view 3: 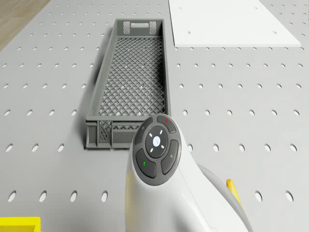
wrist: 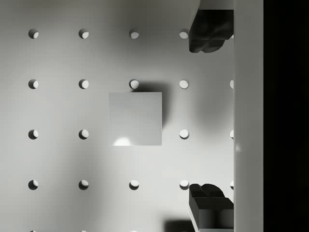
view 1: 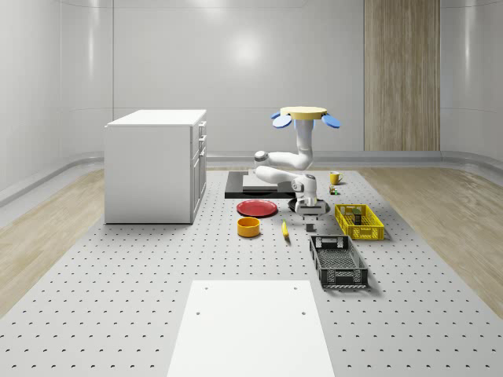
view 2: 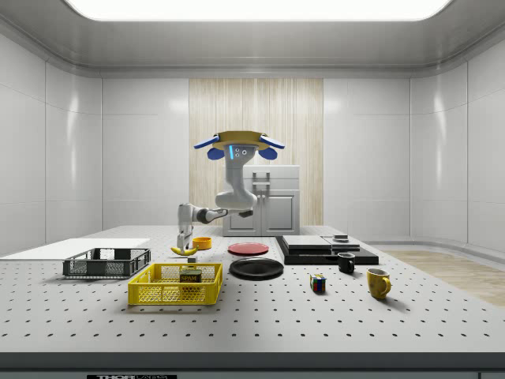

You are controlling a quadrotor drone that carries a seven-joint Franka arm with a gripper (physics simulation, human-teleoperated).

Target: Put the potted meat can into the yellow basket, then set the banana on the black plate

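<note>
The potted meat can (view 2: 190,275) stands inside the yellow basket (view 1: 359,222) (view 2: 175,285). On the table lies the banana (view 1: 284,229) (view 2: 184,251), between the orange bowl and the gripper. The black plate (view 2: 256,268) sits next to the yellow basket. The drone (view 1: 306,116) (view 2: 239,145) hovers above the table, its arm bent down. My gripper (view 1: 310,217) (view 2: 185,243) (wrist: 207,118) hangs low over bare table between the banana and the yellow basket. It is open, and both dark fingertips (wrist: 207,34) are wide apart with nothing between them. A small grey square (wrist: 135,118) lies on the table beneath it.
A grey mesh crate (view 1: 338,261) (view 3: 130,82) lies in front of the yellow basket. Red plate (view 1: 258,208) and orange bowl (view 1: 248,227) sit beside the banana. A white cabinet (view 1: 157,165), a black platform (view 1: 251,184), a yellow mug (view 2: 378,283), a black mug (view 2: 346,263) and a colour cube (view 2: 317,283) stand around.
</note>
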